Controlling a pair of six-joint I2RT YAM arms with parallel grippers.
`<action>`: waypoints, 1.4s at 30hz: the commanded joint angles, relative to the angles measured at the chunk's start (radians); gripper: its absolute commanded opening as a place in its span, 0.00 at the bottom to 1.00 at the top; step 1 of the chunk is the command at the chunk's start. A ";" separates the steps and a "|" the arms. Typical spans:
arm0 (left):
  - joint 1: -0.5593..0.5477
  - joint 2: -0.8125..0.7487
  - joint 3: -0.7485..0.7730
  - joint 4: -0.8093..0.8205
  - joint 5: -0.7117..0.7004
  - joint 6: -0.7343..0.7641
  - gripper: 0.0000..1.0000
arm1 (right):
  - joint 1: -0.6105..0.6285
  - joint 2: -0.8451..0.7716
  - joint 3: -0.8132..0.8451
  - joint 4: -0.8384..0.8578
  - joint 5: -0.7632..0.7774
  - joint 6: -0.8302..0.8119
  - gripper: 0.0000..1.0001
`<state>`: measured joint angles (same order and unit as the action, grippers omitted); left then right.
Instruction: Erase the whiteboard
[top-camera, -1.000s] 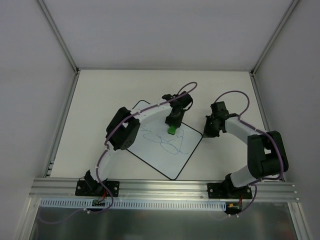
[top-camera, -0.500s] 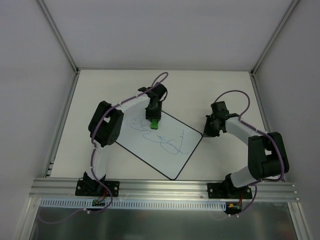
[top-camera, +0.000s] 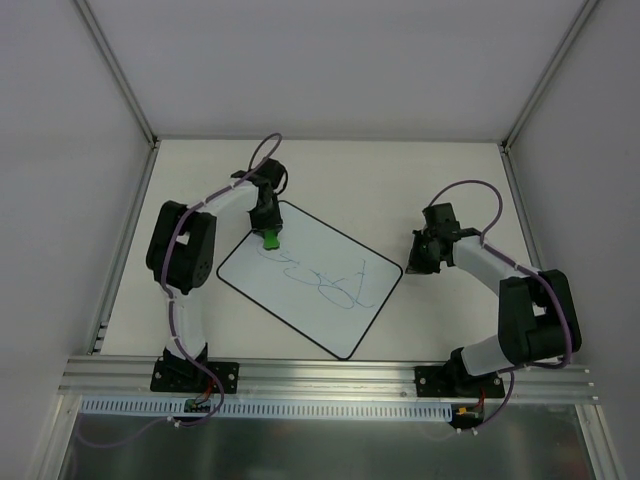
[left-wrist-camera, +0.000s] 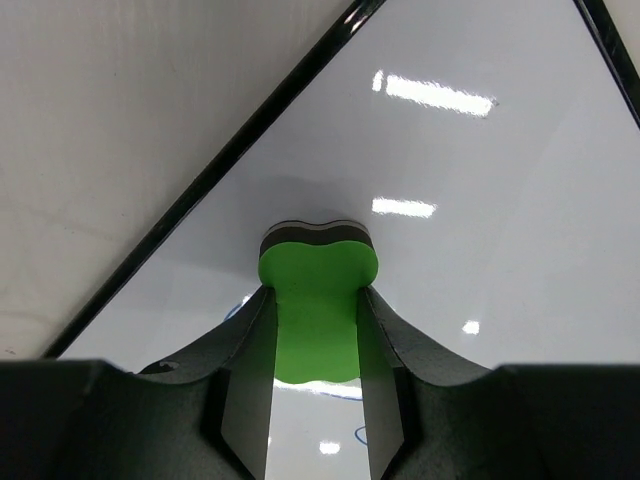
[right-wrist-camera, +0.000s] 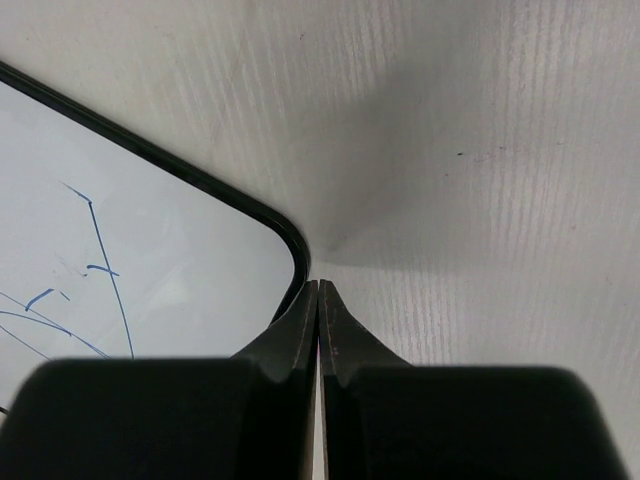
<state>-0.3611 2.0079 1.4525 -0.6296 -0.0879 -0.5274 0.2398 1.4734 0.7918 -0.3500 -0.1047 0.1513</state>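
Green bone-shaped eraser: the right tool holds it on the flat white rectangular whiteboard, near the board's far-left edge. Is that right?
No. The left tool holds the green bone-shaped eraser, as the left wrist view shows. It does sit on the flat white rectangular whiteboard, near the board's far-left edge.

Your off-white table carries one thing directly: the whiteboard. It lies flat and skewed near the middle, with blue scribbles across it and one rounded corner pointing right.
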 joint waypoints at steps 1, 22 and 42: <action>-0.097 0.080 -0.080 -0.122 -0.053 -0.036 0.00 | 0.004 -0.039 -0.005 -0.012 0.011 -0.012 0.00; -0.135 -0.058 -0.210 -0.125 -0.036 -0.103 0.00 | 0.004 -0.081 -0.020 -0.004 -0.009 -0.018 0.00; 0.183 -0.025 -0.112 -0.128 -0.016 -0.066 0.00 | 0.004 -0.108 -0.028 0.046 -0.108 -0.022 0.00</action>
<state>-0.1753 1.8999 1.3167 -0.7345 -0.0776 -0.6266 0.2398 1.3849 0.7700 -0.3325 -0.1684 0.1448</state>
